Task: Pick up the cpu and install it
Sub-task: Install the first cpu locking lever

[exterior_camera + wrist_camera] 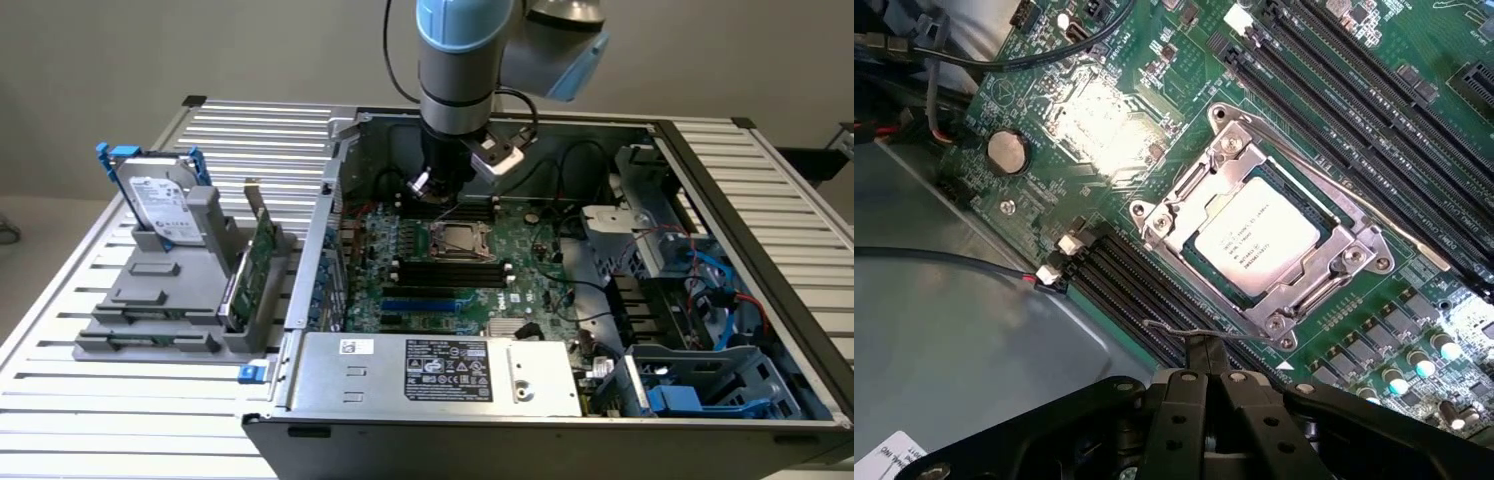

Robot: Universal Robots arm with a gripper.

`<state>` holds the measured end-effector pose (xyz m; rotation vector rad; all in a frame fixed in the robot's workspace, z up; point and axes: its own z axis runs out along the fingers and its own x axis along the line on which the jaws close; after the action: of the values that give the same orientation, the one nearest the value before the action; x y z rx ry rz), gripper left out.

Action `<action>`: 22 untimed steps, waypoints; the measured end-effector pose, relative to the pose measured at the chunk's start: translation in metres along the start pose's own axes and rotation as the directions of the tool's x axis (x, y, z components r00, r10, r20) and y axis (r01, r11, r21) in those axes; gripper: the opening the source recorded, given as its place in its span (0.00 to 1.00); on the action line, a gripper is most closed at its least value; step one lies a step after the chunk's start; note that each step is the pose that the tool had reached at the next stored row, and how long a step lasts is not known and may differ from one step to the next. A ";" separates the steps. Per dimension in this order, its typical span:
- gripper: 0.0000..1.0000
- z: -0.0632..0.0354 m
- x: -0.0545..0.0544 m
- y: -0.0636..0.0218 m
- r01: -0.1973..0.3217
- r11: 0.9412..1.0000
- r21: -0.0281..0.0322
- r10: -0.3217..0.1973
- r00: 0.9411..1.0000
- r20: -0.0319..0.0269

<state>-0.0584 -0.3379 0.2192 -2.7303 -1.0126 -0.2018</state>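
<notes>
The cpu [1259, 238] lies flat inside the motherboard socket [1351, 262], its silver top with printed text showing through the metal frame that lies over its edges. In the exterior view the socket [462, 240] sits mid-board inside the open computer case [441, 420]. My gripper [1209, 372] hovers just beside the socket, near a thin wire lever [1179, 330], with its two dark fingers pressed together and nothing between them. From the exterior view the gripper [434, 190] hangs a little above the board, behind the socket.
Black memory slots [1354, 110] run along one side of the socket and more slots [1124, 285] along the other. A coin cell [1007, 150] and cables [944, 262] lie nearby. Outside the case, a grey stand [167, 300] holds a hard drive [163, 205] in blue brackets.
</notes>
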 end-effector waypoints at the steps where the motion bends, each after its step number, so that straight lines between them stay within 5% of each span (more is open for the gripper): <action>1: 0.11 0.0007 0.000 0.0001 0.001 1.000 -0.004 -0.001 1.000 0.001; 6: 0.11 0.0025 0.000 0.0011 0.004 1.000 -0.016 -0.004 1.000 0.002; 22: 0.11 0.0066 0.008 0.0070 0.015 1.000 -0.016 -0.015 1.000 0.002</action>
<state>-0.0478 -0.3366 0.2133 -2.7389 -1.0369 -0.2108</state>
